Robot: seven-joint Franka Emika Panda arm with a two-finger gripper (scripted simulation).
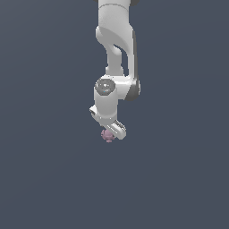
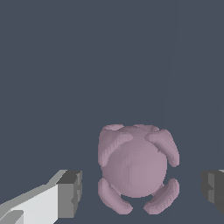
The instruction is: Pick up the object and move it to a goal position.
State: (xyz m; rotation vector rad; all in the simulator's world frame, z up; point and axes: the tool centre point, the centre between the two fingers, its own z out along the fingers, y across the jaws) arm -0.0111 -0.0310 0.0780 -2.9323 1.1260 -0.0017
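The object (image 2: 136, 168) is a bumpy, roundish pink-mauve lump with rounded lobes around a ball-like body. In the wrist view it lies between my two dark finger pads (image 2: 70, 193), with a gap on each side, so neither pad touches it. My gripper (image 2: 142, 190) is open around it. In the exterior view the object (image 1: 107, 135) shows just below the white hand, and the gripper (image 1: 110, 133) is still above it; the fingers are mostly hidden by the hand there.
The white arm (image 1: 115, 49) comes down from the top of the exterior view. Everything around is a plain dark grey-blue surface with no other objects or edges visible.
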